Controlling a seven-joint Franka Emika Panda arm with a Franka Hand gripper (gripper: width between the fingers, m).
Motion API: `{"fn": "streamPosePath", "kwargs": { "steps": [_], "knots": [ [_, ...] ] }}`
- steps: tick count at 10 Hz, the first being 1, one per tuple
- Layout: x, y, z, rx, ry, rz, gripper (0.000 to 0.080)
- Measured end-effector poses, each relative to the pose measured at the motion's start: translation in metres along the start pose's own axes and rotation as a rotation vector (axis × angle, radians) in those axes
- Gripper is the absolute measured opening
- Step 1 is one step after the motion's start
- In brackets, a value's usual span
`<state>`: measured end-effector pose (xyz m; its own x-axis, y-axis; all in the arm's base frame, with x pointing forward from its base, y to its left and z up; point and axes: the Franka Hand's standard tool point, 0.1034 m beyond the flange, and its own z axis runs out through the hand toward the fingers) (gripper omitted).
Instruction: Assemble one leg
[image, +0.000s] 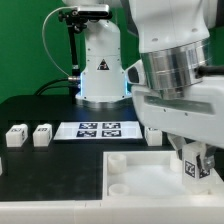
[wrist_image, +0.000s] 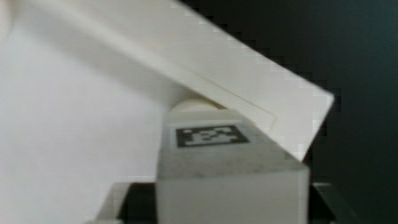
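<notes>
My gripper (image: 197, 158) is shut on a leg (image: 188, 170), a small white oblong block with a black-and-white tag. It holds the leg upright just over the near right corner of the large white tray (image: 140, 185). In the wrist view the leg (wrist_image: 214, 150) sits between the jaws of the gripper (wrist_image: 222, 208), its tagged end towards the tray (wrist_image: 89, 110). A round socket (wrist_image: 199, 101) shows partly, just beyond the leg's end near the tray's corner. Whether the leg touches the tray I cannot tell.
Two more legs (image: 15, 137) (image: 42, 134) lie on the black table at the exterior view's left. Another white block (image: 153, 133) lies behind the tray. The marker board (image: 100, 129) lies in the middle. The arm's white base (image: 100, 70) rises behind it.
</notes>
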<state>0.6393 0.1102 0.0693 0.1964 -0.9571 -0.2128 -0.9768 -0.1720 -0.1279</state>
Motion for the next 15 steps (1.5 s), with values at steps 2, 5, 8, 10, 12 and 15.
{"fn": "streamPosePath", "kwargs": {
  "steps": [2, 5, 8, 10, 12, 15],
  "knots": [
    [-0.002, 0.001, 0.001, 0.020, -0.018, 0.200, 0.0299],
    [-0.005, 0.003, 0.002, -0.002, -0.024, -0.031, 0.0301],
    [-0.012, 0.000, 0.000, -0.090, -0.030, -0.547, 0.0619],
    [-0.009, 0.002, 0.001, -0.105, -0.024, -0.850, 0.0643],
    [-0.008, 0.003, 0.003, -0.170, 0.015, -1.322, 0.0649],
    [-0.005, 0.002, 0.004, -0.159, 0.023, -1.427, 0.0536]
  ]
}}
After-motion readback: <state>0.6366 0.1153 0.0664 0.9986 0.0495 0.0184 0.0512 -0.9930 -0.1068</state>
